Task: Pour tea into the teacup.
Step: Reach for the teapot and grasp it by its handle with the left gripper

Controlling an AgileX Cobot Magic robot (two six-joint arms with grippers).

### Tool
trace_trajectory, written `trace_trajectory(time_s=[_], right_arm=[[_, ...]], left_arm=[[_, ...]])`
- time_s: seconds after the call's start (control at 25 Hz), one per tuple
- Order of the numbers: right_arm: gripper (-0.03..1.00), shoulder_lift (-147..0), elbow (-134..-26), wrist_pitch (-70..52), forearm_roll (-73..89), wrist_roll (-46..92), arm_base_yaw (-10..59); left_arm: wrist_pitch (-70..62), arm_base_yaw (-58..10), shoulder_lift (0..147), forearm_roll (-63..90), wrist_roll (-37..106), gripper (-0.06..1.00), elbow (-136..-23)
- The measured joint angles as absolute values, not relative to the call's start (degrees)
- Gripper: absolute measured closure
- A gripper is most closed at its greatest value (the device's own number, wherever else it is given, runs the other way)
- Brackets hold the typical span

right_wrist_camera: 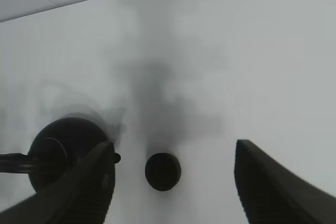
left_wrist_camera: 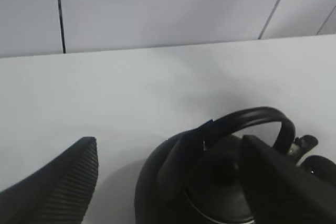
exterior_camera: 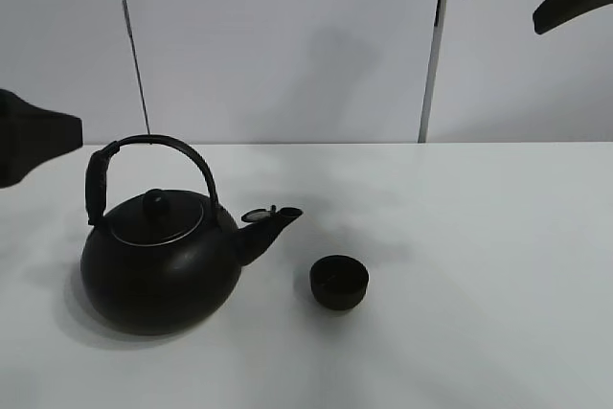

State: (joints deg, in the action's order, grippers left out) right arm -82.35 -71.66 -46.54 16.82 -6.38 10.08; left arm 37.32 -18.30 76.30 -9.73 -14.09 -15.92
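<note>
The teacup sits on the table just right of the kettle. The left gripper and right gripper are spread wide.

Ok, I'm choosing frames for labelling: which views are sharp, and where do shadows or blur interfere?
Exterior high view: sharp, evenly lit, soft shadows beside the kettle and teacup. Left wrist view: kettle close, dark, slightly soft. Right wrist view: hazy, broad grey shadows smeared over the table, teacup yet distinct.
</note>
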Motion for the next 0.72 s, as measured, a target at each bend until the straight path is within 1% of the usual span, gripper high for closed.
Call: trace_trajectory(time_s=[0.16,0.52,0.72], right_arm=[[0.51,-82.4,-71.6,-46.8,18.0,-6.4,10.1],[0.51,-82.4,-71.6,-50.3,18.2,-6.7,10.1],[0.51,-82.4,-71.6,-52.8,18.2,-6.8,10.1]], left_arm=[[40.1,-18.3,81.3,-12.6,-14.6,0.41,-15.9],[49.0,-18.3,89.9,-12.9,-14.7,0.41,-16.1],[53.7,-18.3,93.9,-12.9,-12.4,0.41,-16.1]])
